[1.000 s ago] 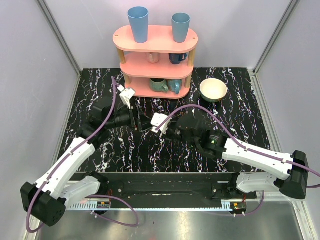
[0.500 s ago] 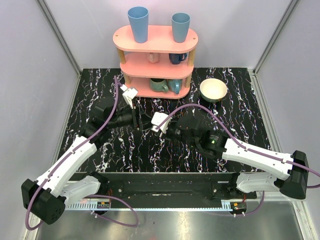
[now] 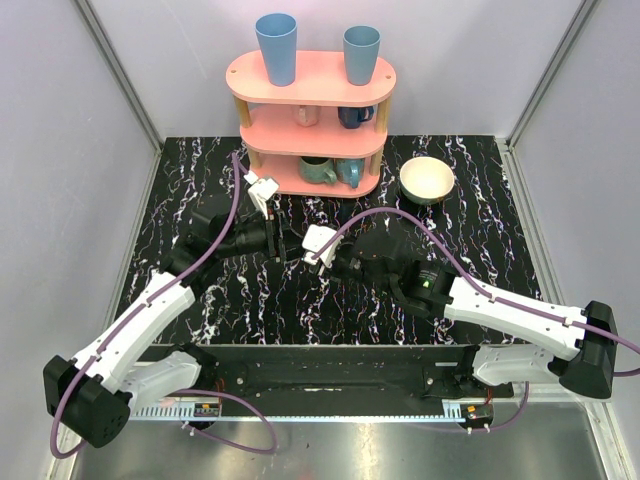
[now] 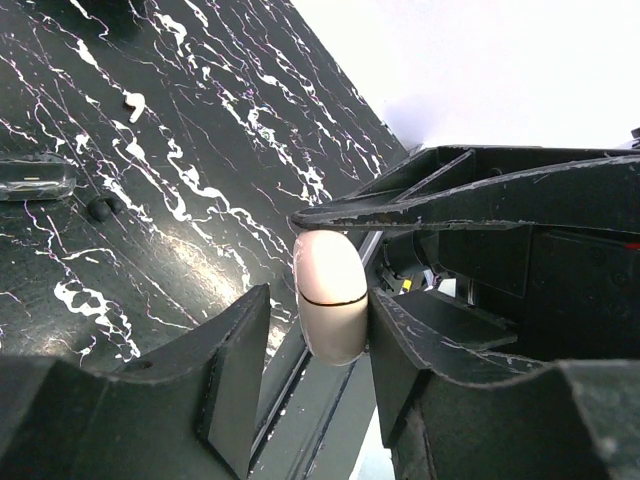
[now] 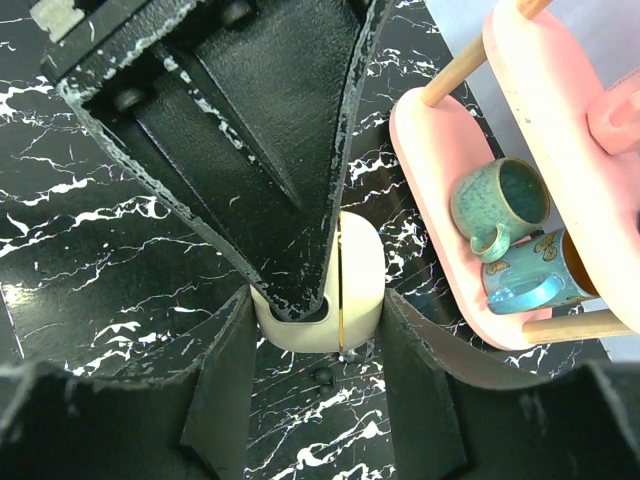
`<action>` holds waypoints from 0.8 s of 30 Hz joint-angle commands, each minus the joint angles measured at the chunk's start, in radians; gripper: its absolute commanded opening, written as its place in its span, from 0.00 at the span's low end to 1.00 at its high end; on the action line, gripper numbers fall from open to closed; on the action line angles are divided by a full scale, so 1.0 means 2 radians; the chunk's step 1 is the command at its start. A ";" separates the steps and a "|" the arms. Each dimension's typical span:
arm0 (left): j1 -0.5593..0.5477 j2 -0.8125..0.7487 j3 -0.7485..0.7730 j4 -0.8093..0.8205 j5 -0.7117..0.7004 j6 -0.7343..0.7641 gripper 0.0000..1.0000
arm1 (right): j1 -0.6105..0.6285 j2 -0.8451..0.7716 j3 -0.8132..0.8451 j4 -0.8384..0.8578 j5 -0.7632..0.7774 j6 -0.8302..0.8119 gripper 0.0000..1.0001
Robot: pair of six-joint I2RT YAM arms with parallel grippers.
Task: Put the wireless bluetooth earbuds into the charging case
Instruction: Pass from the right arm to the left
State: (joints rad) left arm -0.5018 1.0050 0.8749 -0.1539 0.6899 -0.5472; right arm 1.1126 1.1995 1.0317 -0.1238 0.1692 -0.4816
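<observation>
The charging case (image 5: 362, 270) is cream-white and closed, with a thin seam round it. It is held above the black marbled table. My right gripper (image 5: 318, 300) is shut on it, both fingers against its sides. My left gripper (image 4: 318, 300) is open around the same case (image 4: 330, 300): one finger touches it and the other stands apart. A left finger (image 5: 260, 150) covers part of the case in the right wrist view. In the top view the two grippers meet, left gripper (image 3: 285, 244) and right gripper (image 3: 308, 250), and hide the case. A white earbud lies on the table.
A pink shelf (image 3: 310, 110) with mugs and two blue cups stands at the back. A cream bowl (image 3: 427, 180) sits to its right. Small black bits (image 5: 322, 375) lie on the table under the case. A small clear object (image 4: 35, 175) lies nearby.
My left gripper has shifted slightly right, closer onto the case. The right arm has stayed almost still.
</observation>
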 commanded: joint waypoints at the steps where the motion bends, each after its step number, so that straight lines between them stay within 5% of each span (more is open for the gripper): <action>1: -0.003 0.004 0.010 0.031 0.013 0.002 0.48 | 0.004 -0.012 0.000 0.020 -0.010 0.002 0.07; 8: -0.006 0.004 0.007 0.031 0.017 0.004 0.40 | 0.005 -0.011 0.000 0.018 -0.006 0.001 0.07; 13: -0.006 0.004 0.007 0.031 0.019 0.006 0.17 | 0.004 -0.010 0.000 0.019 -0.007 0.001 0.11; 14: -0.007 0.005 0.007 0.028 0.019 0.010 0.07 | 0.004 -0.010 0.000 0.018 -0.005 0.001 0.16; 15: -0.006 0.006 0.009 0.026 0.020 0.014 0.00 | 0.004 -0.009 0.002 0.020 -0.003 0.003 0.38; 16: -0.006 0.005 0.009 0.023 0.017 0.022 0.00 | 0.004 -0.009 0.003 0.021 0.004 0.005 0.46; 24: -0.006 -0.041 -0.020 0.020 -0.053 0.074 0.00 | 0.004 -0.038 0.000 0.058 0.041 0.047 0.82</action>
State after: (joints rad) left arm -0.5114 1.0008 0.8642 -0.1555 0.6758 -0.4839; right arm 1.1130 1.1877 1.0267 -0.1043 0.1940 -0.4507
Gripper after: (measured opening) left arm 0.329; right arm 0.781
